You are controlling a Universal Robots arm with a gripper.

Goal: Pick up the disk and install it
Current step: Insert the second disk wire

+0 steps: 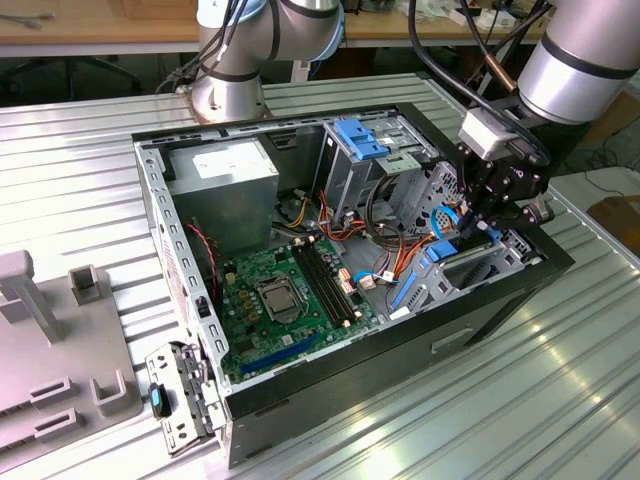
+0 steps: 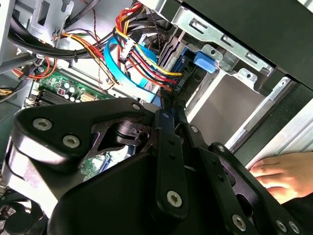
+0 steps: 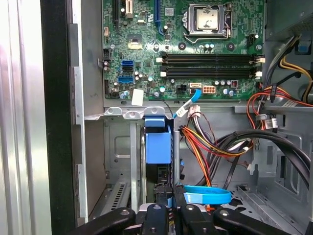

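Observation:
The disk [image 1: 432, 262] stands on edge in the drive bay at the open computer case's [image 1: 160, 200] corner on the exterior view's right, its blue carrier rail showing. In the first wrist view the disk [image 3: 159, 143] appears end-on as a blue block just beyond the fingers. My gripper [image 1: 472, 228] reaches down into that bay from above. In both wrist views the gripper [image 3: 168, 203] [image 2: 168, 105] has its black fingers pressed together on a blue edge of the carrier.
Bundles of red, orange and blue cables [image 1: 385, 262] crowd the bay. The motherboard [image 1: 285, 295] lies in the case's middle, a grey box with a white label [image 1: 225, 170] behind it. A person's hand [image 2: 282, 171] rests outside the case wall. A grey fixture [image 1: 50, 350] sits at the exterior view's left.

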